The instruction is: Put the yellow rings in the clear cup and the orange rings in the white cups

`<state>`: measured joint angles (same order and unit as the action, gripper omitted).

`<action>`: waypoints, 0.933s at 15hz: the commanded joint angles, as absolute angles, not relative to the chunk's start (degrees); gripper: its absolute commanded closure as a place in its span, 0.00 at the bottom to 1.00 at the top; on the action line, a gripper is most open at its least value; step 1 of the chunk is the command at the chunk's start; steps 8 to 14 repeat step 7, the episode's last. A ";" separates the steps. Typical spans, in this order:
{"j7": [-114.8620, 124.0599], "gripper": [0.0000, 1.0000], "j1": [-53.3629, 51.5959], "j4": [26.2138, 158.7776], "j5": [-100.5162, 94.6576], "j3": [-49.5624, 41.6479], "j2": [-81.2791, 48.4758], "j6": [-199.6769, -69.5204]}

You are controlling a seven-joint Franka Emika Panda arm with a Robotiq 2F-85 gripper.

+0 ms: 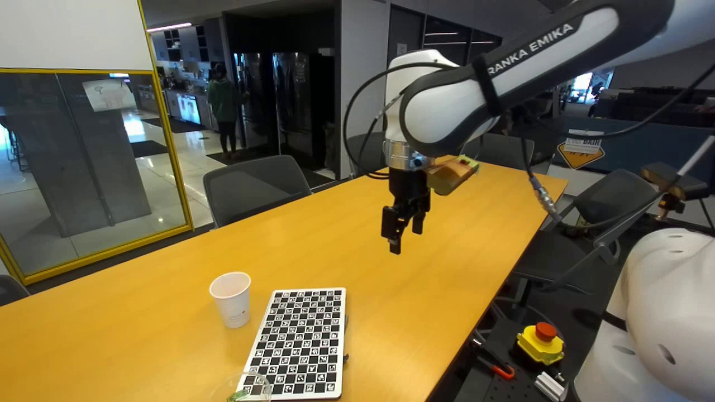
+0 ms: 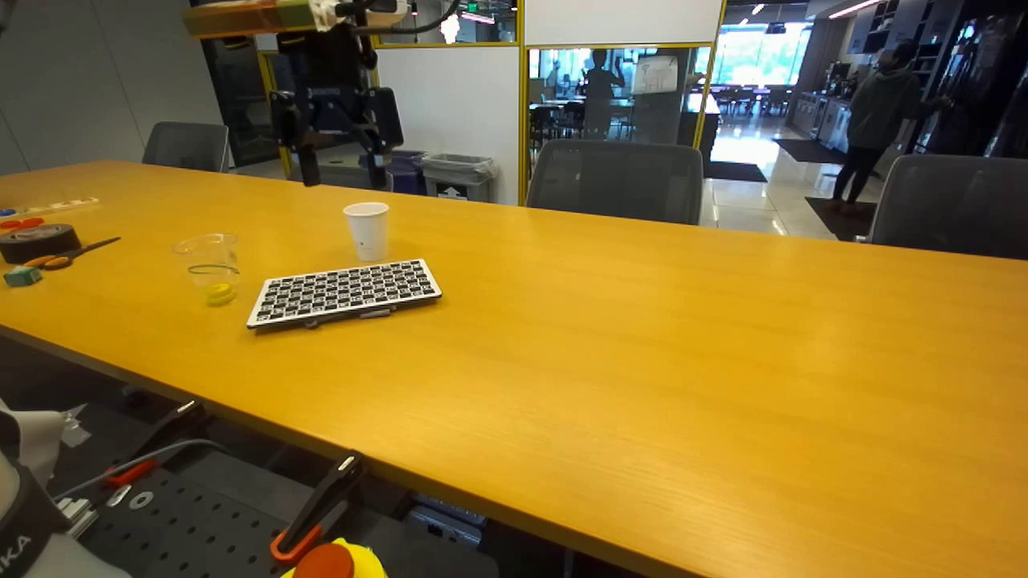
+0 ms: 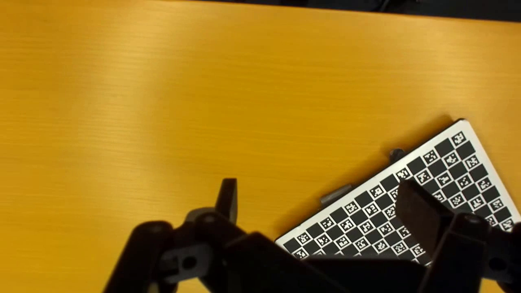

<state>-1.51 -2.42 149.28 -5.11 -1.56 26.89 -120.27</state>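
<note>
Gripper (image 2: 344, 178) above counter (image 2: 642, 345), jaws apart. Yellow rings (image 2: 219, 295) at bottom of clear plastic cup (image 2: 210, 255); white paper cup (image 2: 369, 233) upright just beside checkered board (image 2: 345, 291).

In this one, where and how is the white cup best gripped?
Probably by its rim, straight down from above, jaws straddling the wall on the side away from the checkered board. The white cup stands upright, mouth open, tapering towards its base, and the open gripper points downward.
</note>
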 commanded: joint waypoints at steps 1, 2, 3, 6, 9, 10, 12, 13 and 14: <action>-6.48 0.00 -0.85 156.38 -3.62 -4.13 38.13 -118.76; -4.19 0.00 -0.88 152.94 -4.68 -2.48 32.06 -119.54; -4.89 0.00 -0.61 154.26 -4.65 -3.08 34.07 -119.25; -5.38 0.00 -0.49 156.02 -4.61 -3.50 36.95 -118.97; -5.39 0.00 -0.49 156.14 -4.61 -3.50 37.03 -118.97; -5.39 0.00 -0.49 156.14 -4.61 -3.50 37.03 -118.97; -5.39 0.00 -0.49 156.14 -4.61 -3.50 37.03 -118.97; -5.39 0.00 -0.49 156.14 -4.61 -3.50 37.03 -118.97; -5.39 0.00 -0.49 156.14 -4.61 -3.50 37.03 -118.97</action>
